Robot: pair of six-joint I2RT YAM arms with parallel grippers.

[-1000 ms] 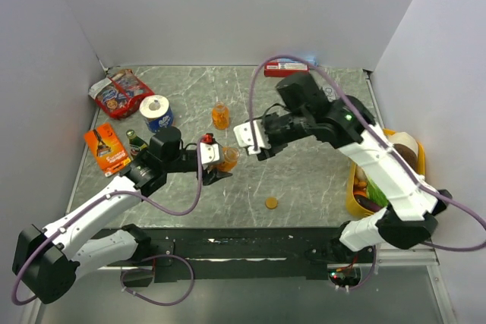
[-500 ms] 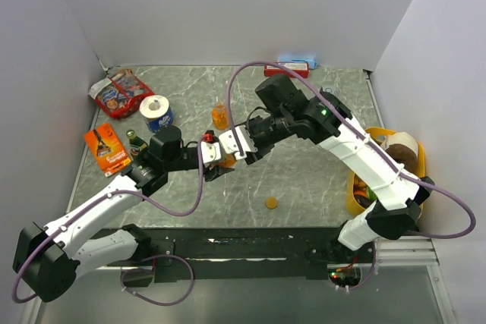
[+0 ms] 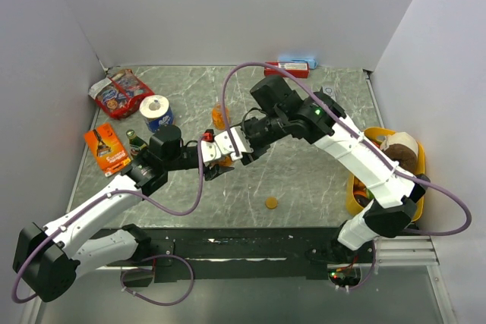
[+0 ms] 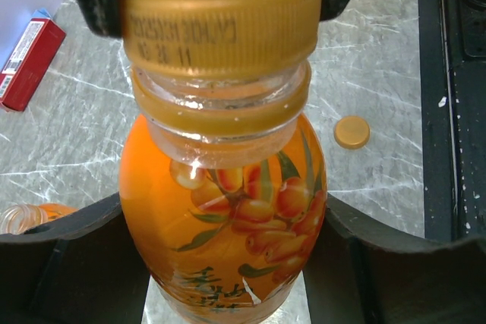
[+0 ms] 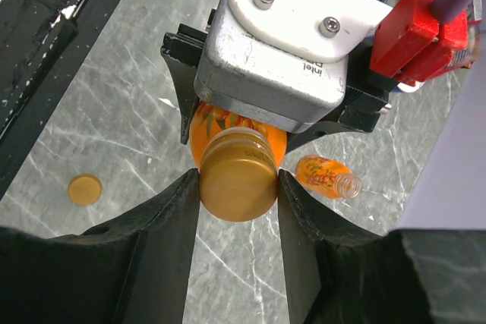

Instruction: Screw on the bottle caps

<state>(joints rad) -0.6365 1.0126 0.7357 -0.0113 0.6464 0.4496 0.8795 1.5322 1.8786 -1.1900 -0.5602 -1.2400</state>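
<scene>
**Two robot grippers joining a cap to an orange bottle**

In the right wrist view, the right gripper (image 5: 238, 191) is clenched on a flat round gold plastic cap (image 5: 238, 176) at the centre of the frame, with one dark finger pressed to each side of its rim. The cap rests on the neck of a small squat translucent orange plastic bottle (image 4: 228, 210). In the left wrist view, the left gripper (image 4: 228, 263) clasps this upright bottle by its body at the bottom of the frame.

The step in hand looks like threading the first cap. It sits on the neck above the gold collar ring, and whether the threads have caught cannot be told. The next move likely calls for the right wrist to turn the cap while the left arm holds the bottle steady. The cap should stay level so that it does not cross-thread.

A second gold cap (image 5: 84, 189) lies flat and loose on the grey marbled tabletop (image 5: 137, 66), at the left of the right wrist view. A second small orange bottle (image 5: 326, 174) lies on its side with its mouth open, just right of centre. That pair is not yet joined.

For writing, the side of the gripped cap carries two stamped lines of digits, too smeared to read surely. The bottle label shows orange berries and green leaves, and its lettering is cut off. The white and grey camera housing (image 5: 281, 51) at the top of the right wrist view reads "intel". A red flat box (image 4: 26, 62) at the left edge of the left wrist view has illegible print.
</scene>
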